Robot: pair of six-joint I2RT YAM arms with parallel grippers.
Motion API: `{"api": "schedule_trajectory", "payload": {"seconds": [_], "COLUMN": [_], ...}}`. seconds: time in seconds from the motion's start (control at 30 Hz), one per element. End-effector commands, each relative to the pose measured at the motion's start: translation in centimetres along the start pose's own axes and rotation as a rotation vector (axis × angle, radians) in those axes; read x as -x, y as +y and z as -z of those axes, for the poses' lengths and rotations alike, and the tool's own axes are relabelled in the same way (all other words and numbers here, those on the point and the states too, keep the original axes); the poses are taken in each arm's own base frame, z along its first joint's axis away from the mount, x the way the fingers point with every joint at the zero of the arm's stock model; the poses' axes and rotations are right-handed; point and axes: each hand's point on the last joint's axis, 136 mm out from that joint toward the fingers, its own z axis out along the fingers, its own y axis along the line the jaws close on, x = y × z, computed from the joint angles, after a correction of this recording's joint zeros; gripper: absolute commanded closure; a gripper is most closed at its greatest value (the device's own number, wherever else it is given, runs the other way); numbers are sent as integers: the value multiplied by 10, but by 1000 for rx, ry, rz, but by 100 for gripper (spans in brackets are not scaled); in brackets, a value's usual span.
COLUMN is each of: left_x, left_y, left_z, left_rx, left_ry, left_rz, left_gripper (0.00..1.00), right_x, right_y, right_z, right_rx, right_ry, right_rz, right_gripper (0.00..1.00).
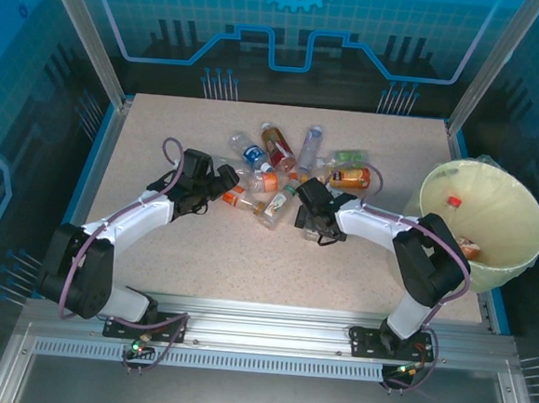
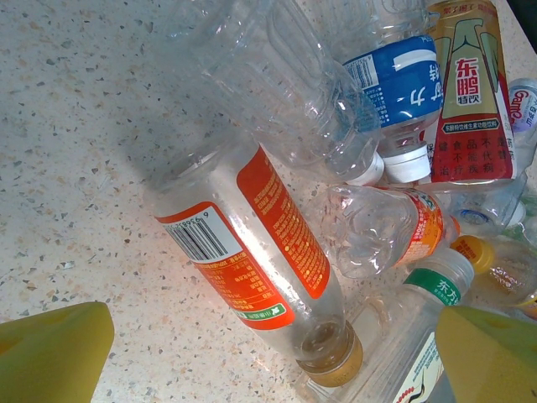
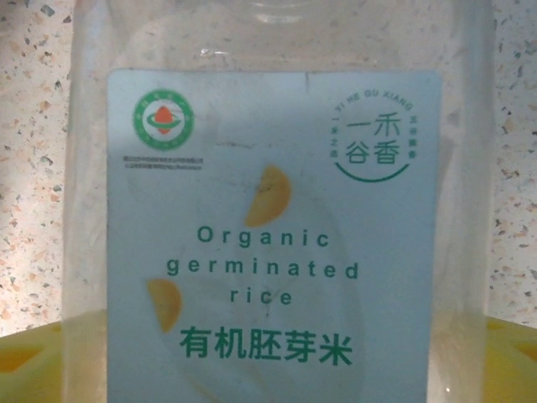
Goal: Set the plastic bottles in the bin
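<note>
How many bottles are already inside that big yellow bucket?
2. A red-capped bottle lies at the left of the bin; an orange-labelled bottle lies nearer its front edge. More could be hidden behind the near wall.

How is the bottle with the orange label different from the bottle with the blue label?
The orange-label bottle has a barcode and a golden cap; the blue-label bottle has white writing and a white cap. The orange-label bottle lies in plain view on the table, while the blue-label bottle is partly covered by a crumpled clear bottle. Both are see-through plastic and lie on their sides.
</note>
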Motion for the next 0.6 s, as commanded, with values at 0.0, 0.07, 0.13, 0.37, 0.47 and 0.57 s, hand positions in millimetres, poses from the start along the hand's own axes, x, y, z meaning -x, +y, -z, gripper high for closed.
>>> {"api": "schedule_trajectory", "payload": {"seconds": [0.0, 0.07, 0.13, 0.37, 0.47, 0.57], "left_x": [-3, -4, -4, -16, -27, -42], "left_y": [3, -4, -11, -66, -93, -125], "left_z": [2, 5, 9, 27, 38, 56], "left_rx": [2, -22, -49, -229, -335, -484], "left_ry": [22, 24, 18, 2, 6, 21], "left_rz": [-13, -17, -30, -182, -263, -366], "left_gripper": [1, 1, 1, 1, 1, 1], "right_x": [5, 8, 11, 24, 31, 38], "right_y": [-1, 2, 2, 4, 6, 8], "right_z": [12, 17, 22, 56, 75, 95], "right_rx": [-28, -18, -16, -7, 5, 40], "right_ry": [-42, -57, -81, -190, -247, -296], "right_rz": [48, 77, 99, 177, 202, 222], "right_gripper": [12, 16, 19, 29, 31, 35]}}
